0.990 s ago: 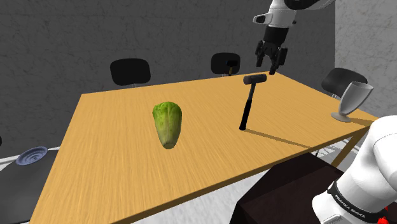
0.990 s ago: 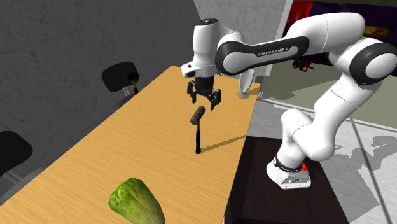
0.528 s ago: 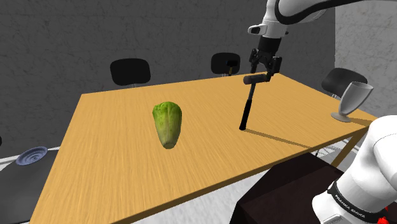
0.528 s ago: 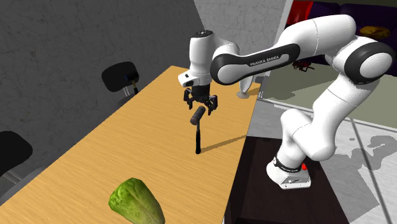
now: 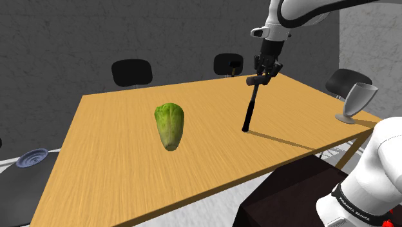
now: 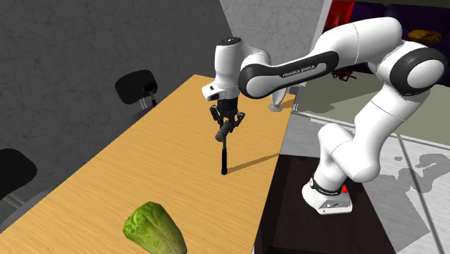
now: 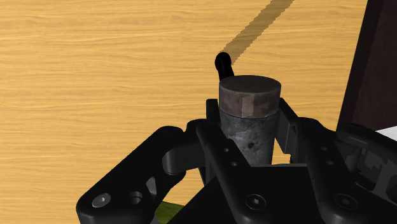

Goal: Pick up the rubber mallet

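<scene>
A dark mallet stands upright on the wooden table [image 5: 116,174], its thin black handle [image 5: 249,109] down and its grey cylindrical head [image 5: 257,80] on top. My black gripper [image 5: 265,73] comes down onto the head from above. In the wrist view the head [image 7: 249,105] sits between my fingers [image 7: 213,124], which clasp it on both sides, and the handle's tip [image 7: 222,62] touches the table beyond. In the second exterior view the gripper [image 6: 228,123] is shut on the top of the mallet [image 6: 224,153].
A green lettuce [image 5: 169,126] lies mid-table. A grey goblet [image 5: 355,102] stands near the table's edge at the shoulder view's right. Black chairs [image 5: 132,72] line the far side. A dark plate [image 5: 32,157] lies beyond the left corner. My stand [image 5: 290,193] borders the near edge.
The gripper came down and towards the shoulder view's left onto the mallet's head, and its fingers went from wide apart to closed around it. The mallet has stayed in place.
</scene>
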You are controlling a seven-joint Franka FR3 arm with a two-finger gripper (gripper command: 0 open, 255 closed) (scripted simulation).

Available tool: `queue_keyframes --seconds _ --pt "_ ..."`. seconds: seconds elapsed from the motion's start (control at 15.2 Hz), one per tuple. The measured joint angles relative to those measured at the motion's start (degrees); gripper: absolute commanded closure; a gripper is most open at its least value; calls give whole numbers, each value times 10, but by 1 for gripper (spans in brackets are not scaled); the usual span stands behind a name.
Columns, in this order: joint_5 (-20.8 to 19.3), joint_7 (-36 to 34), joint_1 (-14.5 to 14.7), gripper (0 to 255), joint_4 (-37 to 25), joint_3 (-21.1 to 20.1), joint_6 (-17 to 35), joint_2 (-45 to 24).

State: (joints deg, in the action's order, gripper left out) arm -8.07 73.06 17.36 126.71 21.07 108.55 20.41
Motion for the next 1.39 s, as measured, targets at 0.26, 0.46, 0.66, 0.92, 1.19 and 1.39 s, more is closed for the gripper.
queue_keyframes --seconds 0.26,0.46,0.66,0.92,1.19,1.39 --pt "0 0 0 255 0 0 0 0" --pt "0 0 0 255 -8 -1 -9 1" --pt "1 1 1 255 -27 -2 -29 2" --pt "3 2 2 255 -59 -5 -61 3" --pt "4 3 3 255 -88 -8 -92 4" --pt "6 3 4 255 -112 -9 -111 0"
